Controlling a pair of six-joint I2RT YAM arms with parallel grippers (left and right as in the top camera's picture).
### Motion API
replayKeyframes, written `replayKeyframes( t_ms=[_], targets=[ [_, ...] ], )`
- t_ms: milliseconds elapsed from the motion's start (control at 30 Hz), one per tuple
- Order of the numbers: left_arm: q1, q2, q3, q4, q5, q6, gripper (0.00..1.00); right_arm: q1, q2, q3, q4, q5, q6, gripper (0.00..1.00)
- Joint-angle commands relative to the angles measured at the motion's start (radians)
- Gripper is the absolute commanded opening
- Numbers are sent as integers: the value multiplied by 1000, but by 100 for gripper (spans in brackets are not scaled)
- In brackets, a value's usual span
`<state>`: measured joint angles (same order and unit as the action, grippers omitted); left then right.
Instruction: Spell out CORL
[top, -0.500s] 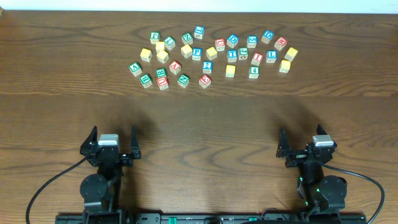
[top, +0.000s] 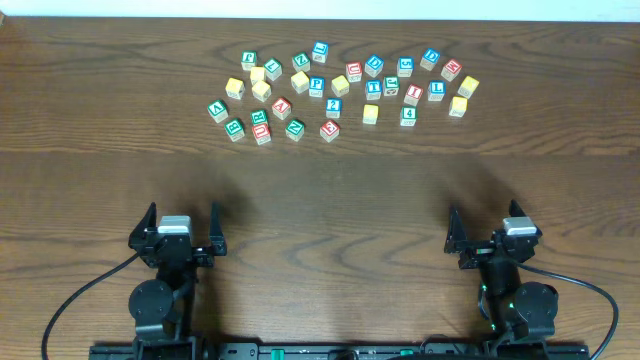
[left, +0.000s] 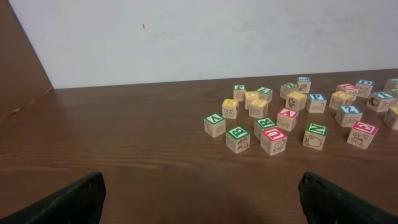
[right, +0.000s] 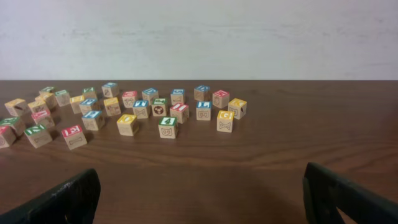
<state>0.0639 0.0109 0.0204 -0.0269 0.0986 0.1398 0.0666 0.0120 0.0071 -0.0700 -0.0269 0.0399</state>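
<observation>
Nothing moved; left hand (top: 183, 216) and right hand (top: 483, 222) spread, empty; cubes' (top: 340, 85) letters mostly unreadable.

Counter (top: 320, 190): dark brown, with long streaked grain running 9 to 3 o'clock.

Cubes (top: 370, 113): pale raw-wood sides. Tops were green, blue, red or yellow, and some side faces carried dark line drawings.

Green R cube (top: 259, 117), toward 9 o'clock of the scatter: green top with a pale letter.

Blue L cube (top: 436, 90), toward 3 o'clock: blue-and-white top.

Wall (left: 186, 37): off-white, with one small red fleck.

Left fingers (left: 68, 199) and right fingers (right: 62, 199): matte black.

Cables (top: 80, 300): black.
</observation>
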Motion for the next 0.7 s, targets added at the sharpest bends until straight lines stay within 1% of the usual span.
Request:
replayKeyframes(
  t_ms=[0,667],
  targets=[
    [5,-10,-17,-32,6,13,98,-7,-4,-2,-4,-2,-11,99],
    [-5,-10,-16,-33,6,13,98,-7,-4,-2,-4,-2,-11,99]
  ],
)
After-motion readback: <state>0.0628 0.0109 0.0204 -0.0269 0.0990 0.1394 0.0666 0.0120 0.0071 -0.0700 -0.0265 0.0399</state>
